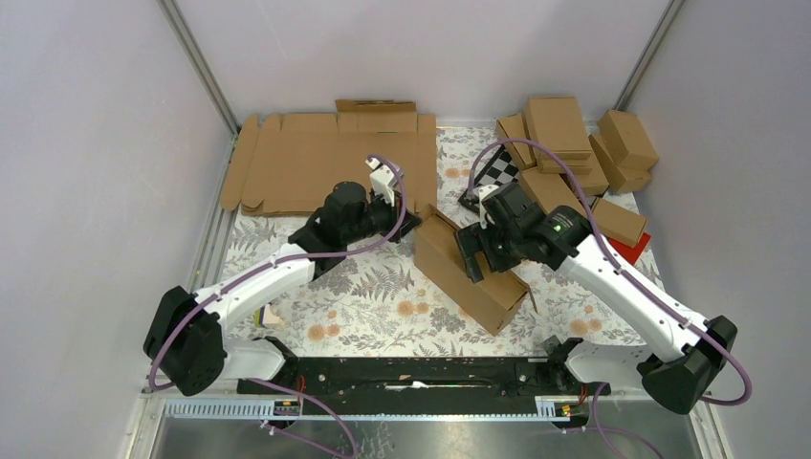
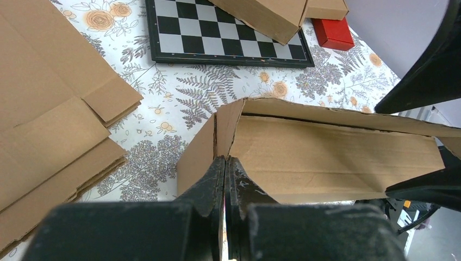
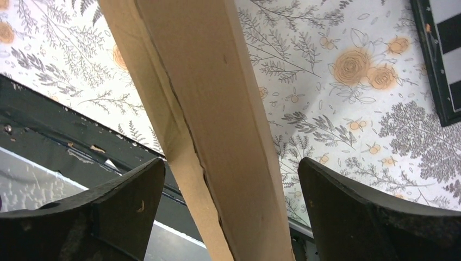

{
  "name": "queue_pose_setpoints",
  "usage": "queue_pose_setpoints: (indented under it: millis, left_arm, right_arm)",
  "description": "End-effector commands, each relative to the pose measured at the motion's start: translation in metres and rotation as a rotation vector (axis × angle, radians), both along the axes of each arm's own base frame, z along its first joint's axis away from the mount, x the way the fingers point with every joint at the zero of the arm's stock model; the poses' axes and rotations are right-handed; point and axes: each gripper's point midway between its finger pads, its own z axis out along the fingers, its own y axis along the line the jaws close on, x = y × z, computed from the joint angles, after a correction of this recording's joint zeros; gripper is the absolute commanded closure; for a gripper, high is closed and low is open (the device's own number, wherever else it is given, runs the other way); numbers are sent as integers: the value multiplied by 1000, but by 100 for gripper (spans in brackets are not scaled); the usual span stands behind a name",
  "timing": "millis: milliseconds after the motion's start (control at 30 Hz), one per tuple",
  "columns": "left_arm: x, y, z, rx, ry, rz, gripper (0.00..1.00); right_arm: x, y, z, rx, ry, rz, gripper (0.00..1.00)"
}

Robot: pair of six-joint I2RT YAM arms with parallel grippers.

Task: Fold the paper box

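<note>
Top external view: The paper box lies diagonally at mid-counter, partly formed. The left claw sits at its far end, and the right claw straddles its middle. Flat cardboard blanks lie far left. Finished boxes are piled far right.

Left wrist view: The left claw is fully closed, fingertips together at the box's end corner.

Right wrist view: The right claw stands wide. The box passes between its fingers, with clearance on both sides.
</note>
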Motion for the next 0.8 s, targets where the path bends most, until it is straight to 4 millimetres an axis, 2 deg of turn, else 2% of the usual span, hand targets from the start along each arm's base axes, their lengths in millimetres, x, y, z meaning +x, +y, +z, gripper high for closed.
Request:
queue_pose_setpoints:
  millis: [0,167,267,367,533,567,633,700,767]
  left_arm:
    - [-7,2,2,36,2,52,100]
    - [-7,3,6,72,-21,109,100]
    - [-11,-1,5,92,-22,109,100]
    - [-11,-2,6,95,-27,113,100]
    - [-10,-1,7,105,-32,125,100]
    - [-10,-1,7,105,-32,125,100]
    - [-10,-1,7,105,-32,126,100]
    - [-11,-1,8,103,-33,127,100]
    - [-11,-1,8,102,-34,128,100]
  right_arm:
    - [-4,-19,21,0,-41,-139,0]
    - [-12,-40,27,29,-63,-347,0]
    - [-21,-62,36,40,-106,-453,0]
    - [-34,-74,41,47,-103,-472,1]
    - [-57,-90,35,-17,-25,-504,4]
    - [-61,-91,33,-20,-8,-504,6]
    - [-69,-90,28,-12,24,-496,23]
    - [-74,-89,23,-7,50,-490,37]
    - [-76,-89,19,-7,63,-489,43]
